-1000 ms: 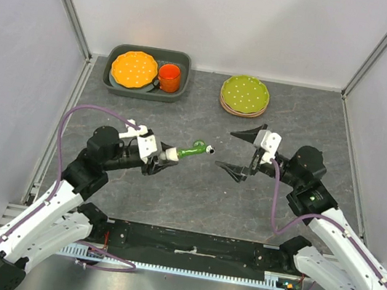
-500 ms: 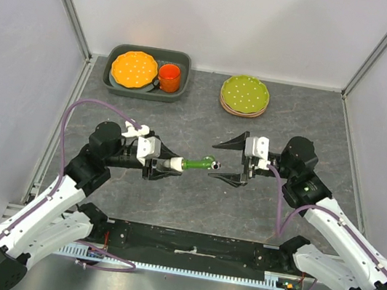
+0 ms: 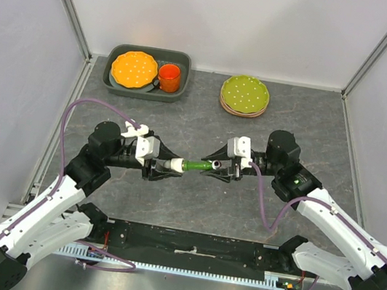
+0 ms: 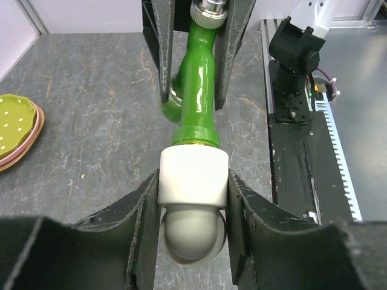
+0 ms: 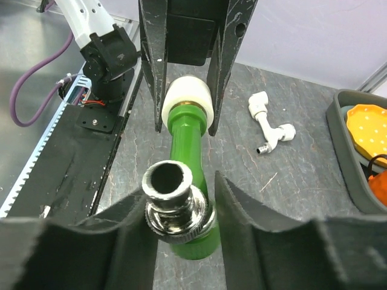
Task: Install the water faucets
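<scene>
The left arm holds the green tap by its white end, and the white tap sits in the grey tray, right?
Not quite. The white tap lies on the table, outside the grey tray, as the right wrist view shows. The rest holds.

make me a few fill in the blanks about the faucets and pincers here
1. The left pincer grips the green faucet by its ___ end.
2. The right pincer flanks that faucet's shiny ___ tip.
3. The white faucet lies loose on the ___.
Missing words: white; metal; table.
</scene>
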You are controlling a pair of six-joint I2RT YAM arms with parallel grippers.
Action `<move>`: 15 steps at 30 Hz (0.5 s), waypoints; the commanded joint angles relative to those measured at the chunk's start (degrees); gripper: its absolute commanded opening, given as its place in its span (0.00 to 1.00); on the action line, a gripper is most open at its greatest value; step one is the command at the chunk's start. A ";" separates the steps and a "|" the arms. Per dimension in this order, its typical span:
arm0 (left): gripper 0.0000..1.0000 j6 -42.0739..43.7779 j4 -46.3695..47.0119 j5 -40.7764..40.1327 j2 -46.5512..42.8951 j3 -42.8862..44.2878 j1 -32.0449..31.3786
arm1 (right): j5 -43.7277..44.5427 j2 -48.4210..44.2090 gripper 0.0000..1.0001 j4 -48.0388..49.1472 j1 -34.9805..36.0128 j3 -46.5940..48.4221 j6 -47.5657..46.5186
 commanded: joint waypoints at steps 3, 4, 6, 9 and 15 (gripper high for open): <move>0.02 -1.24 4.52 1.15 -0.99 2.45 0.25 | -0.43 0.61 0.28 -0.33 0.59 3.50 0.54; 0.02 -0.98 4.26 0.80 -1.08 2.37 0.25 | -0.69 1.05 0.22 -0.07 0.59 3.67 1.69; 0.02 0.86 3.30 -1.12 -1.17 2.02 0.16 | -1.31 1.49 0.06 1.85 0.59 3.59 4.23; 0.02 4.02 0.92 -5.16 -1.78 1.49 -0.01 | -0.17 2.28 0.00 7.20 0.59 2.80 15.02; 0.02 13.07 -3.73 -20.87 -3.98 0.52 -5.37 | 3.68 4.30 0.00 13.72 0.59 3.32 38.94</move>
